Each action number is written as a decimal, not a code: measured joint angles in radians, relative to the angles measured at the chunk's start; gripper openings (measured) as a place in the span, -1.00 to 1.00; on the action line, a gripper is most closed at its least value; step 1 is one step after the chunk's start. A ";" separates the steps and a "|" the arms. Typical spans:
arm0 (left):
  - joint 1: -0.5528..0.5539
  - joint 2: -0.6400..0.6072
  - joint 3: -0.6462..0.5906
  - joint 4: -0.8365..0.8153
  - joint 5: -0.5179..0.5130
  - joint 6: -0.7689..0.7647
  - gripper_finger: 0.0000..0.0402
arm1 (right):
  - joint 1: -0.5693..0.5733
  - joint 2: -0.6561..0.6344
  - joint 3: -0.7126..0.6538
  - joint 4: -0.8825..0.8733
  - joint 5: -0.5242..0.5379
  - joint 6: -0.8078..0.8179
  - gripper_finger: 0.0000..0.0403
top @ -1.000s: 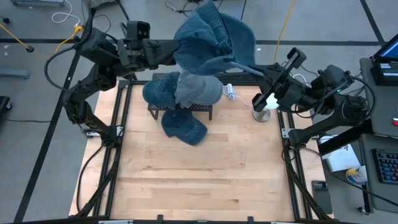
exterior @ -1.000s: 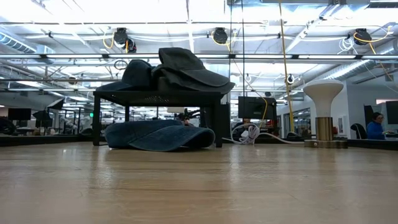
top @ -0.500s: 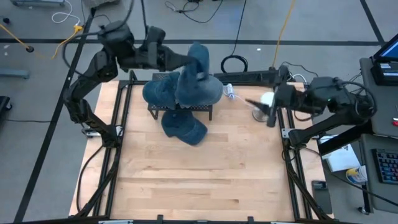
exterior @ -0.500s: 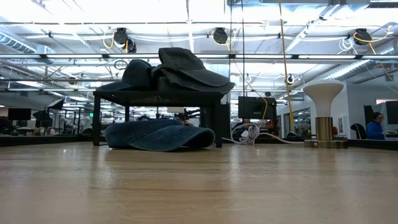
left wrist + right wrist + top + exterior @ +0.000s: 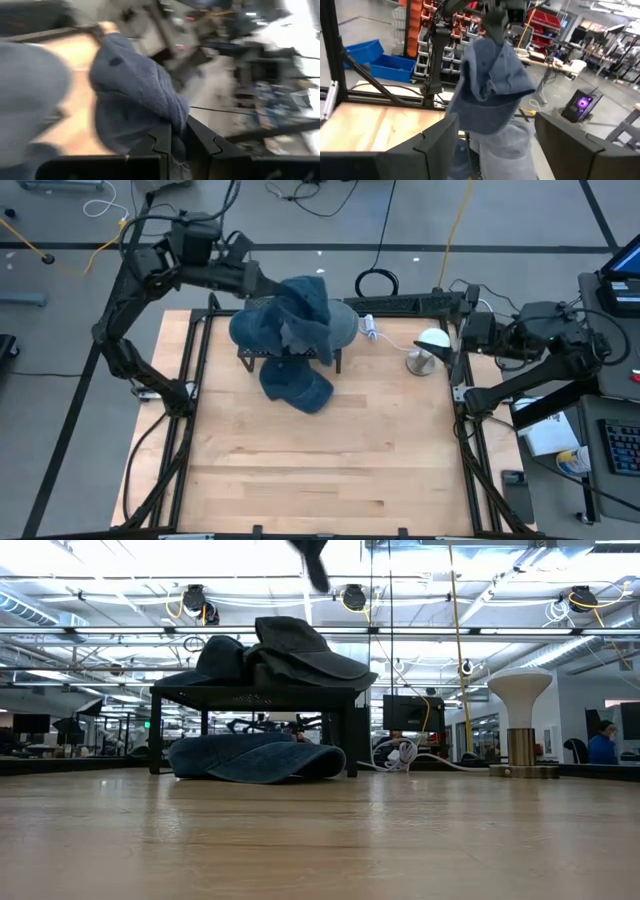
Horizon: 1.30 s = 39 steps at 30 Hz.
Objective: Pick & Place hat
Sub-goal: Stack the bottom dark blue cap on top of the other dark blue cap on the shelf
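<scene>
The hanging hat (image 5: 305,315) is denim blue, and another blue hat (image 5: 296,385) lies under the black rack (image 5: 290,355). The counter (image 5: 320,460) is pale wood grain. Beside the rack, the stand (image 5: 428,350) is white-topped.

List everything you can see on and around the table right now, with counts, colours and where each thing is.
Held hat: one, blue, hanging from the left gripper above the rack.
Hats on rack: at least two, blue and grey-blue, on top.
Hat on table: one, blue, under the rack's front edge.
Rack: one, black, far side of table.
Stand: one, white-topped, right of rack.
Table: one, light wood.
Left gripper: shut on the held hat.
Right gripper: open, beside the stand.
</scene>
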<state>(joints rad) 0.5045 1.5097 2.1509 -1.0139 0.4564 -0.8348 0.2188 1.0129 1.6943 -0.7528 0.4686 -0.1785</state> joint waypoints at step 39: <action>0.237 -0.136 0.000 -0.517 -0.631 0.197 -0.85 | -0.001 -0.003 0.000 -0.041 0.059 -0.176 0.25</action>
<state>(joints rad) 0.7416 1.3738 2.1509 -1.5309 -0.1744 -0.6375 0.2176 1.0100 1.6943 -0.7933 0.5278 -0.3542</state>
